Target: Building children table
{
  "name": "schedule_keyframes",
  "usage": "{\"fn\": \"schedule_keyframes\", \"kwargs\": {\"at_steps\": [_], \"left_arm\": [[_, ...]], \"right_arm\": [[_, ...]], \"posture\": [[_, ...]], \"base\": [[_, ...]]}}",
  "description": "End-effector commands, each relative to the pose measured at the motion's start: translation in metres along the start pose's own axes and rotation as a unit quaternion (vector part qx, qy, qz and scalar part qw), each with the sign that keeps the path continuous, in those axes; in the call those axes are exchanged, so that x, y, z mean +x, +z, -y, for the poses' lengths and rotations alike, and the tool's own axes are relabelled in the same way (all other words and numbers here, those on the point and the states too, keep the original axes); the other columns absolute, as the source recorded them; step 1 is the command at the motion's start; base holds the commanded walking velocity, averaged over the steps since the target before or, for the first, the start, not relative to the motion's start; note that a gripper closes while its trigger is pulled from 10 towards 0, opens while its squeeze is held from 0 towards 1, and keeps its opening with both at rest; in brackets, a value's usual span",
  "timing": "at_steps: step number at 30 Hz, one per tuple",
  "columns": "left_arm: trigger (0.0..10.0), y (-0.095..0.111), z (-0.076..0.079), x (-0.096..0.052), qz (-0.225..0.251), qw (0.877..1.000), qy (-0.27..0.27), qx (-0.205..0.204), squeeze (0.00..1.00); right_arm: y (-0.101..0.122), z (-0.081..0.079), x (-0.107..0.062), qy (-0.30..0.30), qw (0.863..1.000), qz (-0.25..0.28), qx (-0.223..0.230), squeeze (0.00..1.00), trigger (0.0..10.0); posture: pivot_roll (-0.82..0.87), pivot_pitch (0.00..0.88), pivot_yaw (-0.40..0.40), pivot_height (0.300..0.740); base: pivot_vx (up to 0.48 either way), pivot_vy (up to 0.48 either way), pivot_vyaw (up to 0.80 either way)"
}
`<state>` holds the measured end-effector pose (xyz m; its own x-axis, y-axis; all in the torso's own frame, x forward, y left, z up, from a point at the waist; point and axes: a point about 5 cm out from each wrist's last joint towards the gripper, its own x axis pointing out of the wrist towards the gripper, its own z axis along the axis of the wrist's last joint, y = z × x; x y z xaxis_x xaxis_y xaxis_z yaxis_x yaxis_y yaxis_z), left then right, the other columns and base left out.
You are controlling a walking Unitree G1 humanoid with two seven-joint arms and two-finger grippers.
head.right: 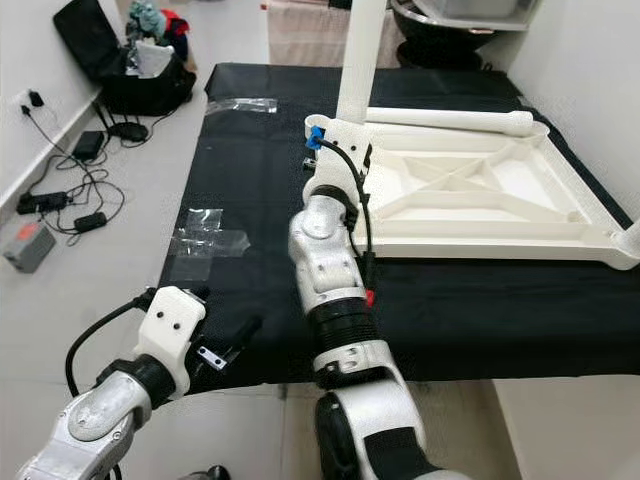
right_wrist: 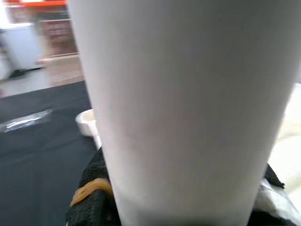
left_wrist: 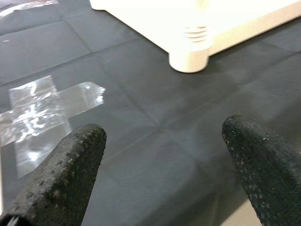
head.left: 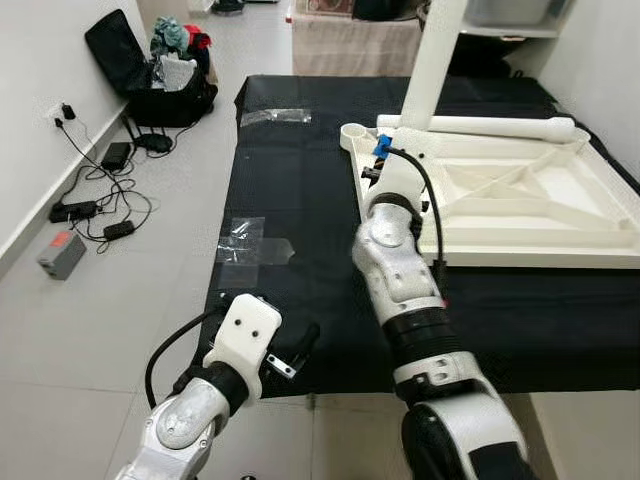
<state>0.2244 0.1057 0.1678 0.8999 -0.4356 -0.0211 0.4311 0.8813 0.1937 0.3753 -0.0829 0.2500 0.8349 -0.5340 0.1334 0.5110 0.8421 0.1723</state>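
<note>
The right gripper is clamping a white table leg standing upright on the upturned tabletop. The left gripper is hovering open over the black surface.

Lying on the black cloth: clear plastic wrappers. Sprawling across the tiled floor: cables, power adapters, an open black bag.

The room is bright and even. My white table top glares near the black mat. The leg looks blurry close up.
</note>
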Motion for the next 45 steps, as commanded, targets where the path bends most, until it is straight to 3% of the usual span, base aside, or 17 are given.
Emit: {"fn": "schedule_keyframes", "kwargs": {"at_steps": [1, 9, 16, 17, 30, 31, 32, 37, 38, 39, 43, 45], "left_arm": [[10.0, -0.003, 0.001, 0.000, -0.007, 1.000, 0.000, 0.003, 0.00], [10.0, -0.003, 0.002, 0.000, -0.005, 1.000, 0.002, 0.004, 0.00], [10.0, -0.004, 0.002, 0.000, -0.005, 1.000, 0.000, 0.005, 0.00], [10.0, -0.004, 0.002, 0.000, -0.006, 1.000, 0.000, 0.005, 0.00], [10.0, -0.008, 0.006, -0.001, -0.012, 1.000, -0.007, 0.008, 0.00], [10.0, -0.008, 0.006, -0.001, -0.012, 1.000, -0.007, 0.008, 0.00], [10.0, -0.008, 0.006, -0.001, -0.012, 1.000, -0.007, 0.008, 0.00], [10.0, -0.009, 0.005, 0.001, -0.011, 1.000, -0.007, 0.010, 0.00], [10.0, -0.009, 0.005, 0.002, -0.011, 1.000, -0.006, 0.011, 0.00], [10.0, -0.009, 0.005, 0.002, -0.011, 1.000, -0.006, 0.011, 0.00], [10.0, -0.010, 0.004, 0.003, -0.011, 1.000, -0.005, 0.011, 0.00], [10.0, -0.010, 0.004, 0.003, -0.011, 1.000, -0.004, 0.011, 0.00]], "right_arm": [[-0.047, 0.016, -0.009, -0.071, 0.992, -0.106, -0.024, 0.00, 10.0], [-0.048, 0.005, -0.020, -0.110, 0.986, -0.121, -0.019, 0.00, 10.0], [-0.047, -0.003, -0.023, -0.091, 0.987, -0.131, -0.009, 0.00, 10.0], [-0.047, -0.004, -0.023, -0.078, 0.988, -0.131, -0.005, 1.00, 10.0], [-0.029, 0.003, -0.012, -0.068, 0.995, -0.070, 0.014, 1.00, 10.0], [-0.027, 0.004, -0.010, -0.066, 0.996, -0.064, 0.014, 0.90, 10.0], [-0.025, 0.005, -0.008, -0.057, 0.997, -0.058, 0.019, 0.00, 10.0], [-0.013, 0.008, -0.001, 0.006, 0.999, -0.025, 0.036, 0.00, 10.0], [-0.002, 0.009, 0.002, 0.068, 0.997, 0.010, 0.027, 0.00, 10.0], [-0.002, 0.009, 0.002, 0.068, 0.997, 0.010, 0.027, 0.00, 10.0], [0.008, 0.010, 0.001, 0.135, 0.990, 0.042, 0.024, 0.00, 10.0], [0.010, 0.014, 0.000, 0.163, 0.984, 0.048, 0.047, 0.00, 10.0]], "posture": [[0.12, 0.200, -0.042, 0.740], [0.12, 0.198, -0.046, 0.740], [0.12, 0.194, -0.047, 0.740], [0.12, 0.192, -0.047, 0.740], [0.12, 0.195, -0.044, 0.740], [0.12, 0.195, -0.044, 0.740], [0.11, 0.194, -0.040, 0.740], [0.11, 0.192, -0.041, 0.740], [0.11, 0.190, -0.040, 0.740], [0.11, 0.190, -0.040, 0.740], [0.11, 0.190, -0.043, 0.740], [0.11, 0.188, -0.042, 0.740]], "base": [[0.000, 0.000, 0.00], [0.000, 0.000, 0.00], [0.000, 0.000, 0.00], [0.000, 0.000, 0.00], [0.000, 0.000, 0.00], [0.000, 0.000, 0.00], [0.000, 0.000, 0.00], [0.000, 0.000, 0.00], [0.000, 0.000, 0.00], [0.000, 0.000, 0.00], [0.000, 0.000, 0.00], [0.000, 0.000, 0.00]]}}
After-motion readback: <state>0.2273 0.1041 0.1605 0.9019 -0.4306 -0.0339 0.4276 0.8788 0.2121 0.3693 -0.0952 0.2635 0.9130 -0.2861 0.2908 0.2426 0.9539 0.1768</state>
